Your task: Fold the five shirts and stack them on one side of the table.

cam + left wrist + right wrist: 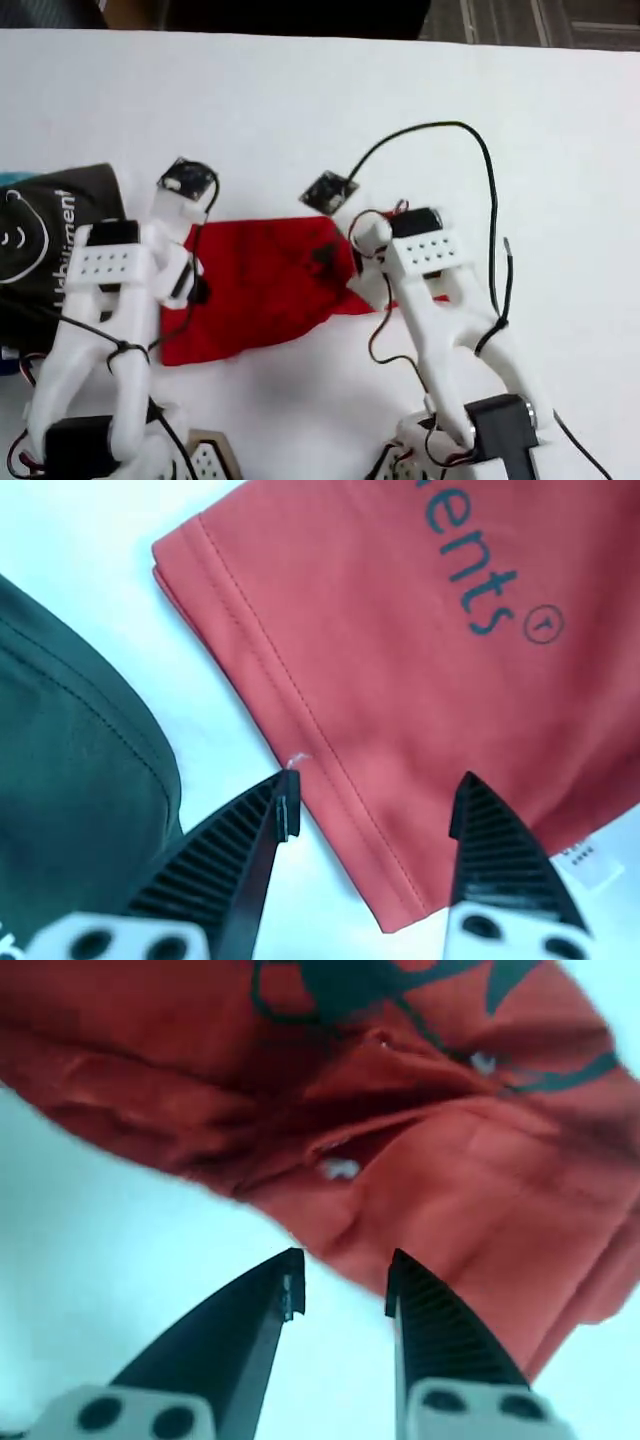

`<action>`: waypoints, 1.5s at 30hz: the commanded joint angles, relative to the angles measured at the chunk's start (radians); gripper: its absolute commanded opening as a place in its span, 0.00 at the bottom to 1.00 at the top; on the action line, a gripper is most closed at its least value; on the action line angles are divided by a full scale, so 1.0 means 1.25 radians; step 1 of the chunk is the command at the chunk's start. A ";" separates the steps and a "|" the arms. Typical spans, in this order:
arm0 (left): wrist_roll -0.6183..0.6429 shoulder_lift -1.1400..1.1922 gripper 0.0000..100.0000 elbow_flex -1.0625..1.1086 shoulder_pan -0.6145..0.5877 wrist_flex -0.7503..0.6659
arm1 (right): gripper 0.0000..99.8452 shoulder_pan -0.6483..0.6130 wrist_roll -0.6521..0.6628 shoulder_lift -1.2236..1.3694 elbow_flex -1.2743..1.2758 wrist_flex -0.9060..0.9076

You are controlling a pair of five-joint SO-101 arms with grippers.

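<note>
From the high view, the red shirt (260,285) lay spread but rumpled on the white counter (300,110), between the two arms. That put one end within reach of each arm. The left arm (110,265) stood over the shirt's one side and the right arm (425,260) over the opposite side, which looked like a pairing meant to work both ends of one fold together. A black shirt (50,230) sat at the counter's edge beyond the left arm, well placed to serve as the start of the stack (whether it was properly folded could not be told).

In the left wrist view, the left gripper (377,805) was open wide and holding nothing. Its jaws straddled the stitched hem at the red shirt's corner, probably lined up to pinch that edge. The black shirt lay just beside, with a strip of bare counter between the two garments.

In the right wrist view, the right gripper (344,1280) was also open and empty, with its jaws set closer together. It was poised just off a bunched, creased edge of the red shirt. I judged a clean pinch harder there, since several layers were piled together.
</note>
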 commanded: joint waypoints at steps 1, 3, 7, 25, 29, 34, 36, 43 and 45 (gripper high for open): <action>-0.006 -0.018 0.26 -0.013 -0.002 0.001 | 0.14 -0.007 -0.002 -0.009 -0.016 -0.096; -0.006 -0.018 0.26 0.001 -0.001 -0.007 | 0.14 -0.015 -0.010 0.052 -0.053 -0.112; -0.001 -0.018 0.26 0.025 -0.002 -0.032 | 0.14 -0.015 -0.014 0.211 -0.171 -0.091; 0.086 0.106 0.27 -0.112 -0.085 0.017 | 0.14 0.229 0.087 -0.117 -0.188 0.222; 0.113 0.260 0.27 -0.176 -0.085 0.010 | 0.14 0.262 0.095 -0.215 -0.118 0.225; 0.118 0.427 0.27 -0.266 -0.085 0.009 | 0.14 0.261 0.096 -0.310 -0.075 0.278; 0.118 0.476 0.27 -0.299 -0.085 0.009 | 0.14 0.261 0.096 -0.332 -0.074 0.298; 0.115 0.577 0.26 -0.337 -0.088 0.022 | 0.14 0.262 0.096 -0.360 -0.074 0.331; 0.113 0.579 0.26 -0.342 -0.080 0.039 | 0.14 0.262 0.096 -0.361 -0.074 0.331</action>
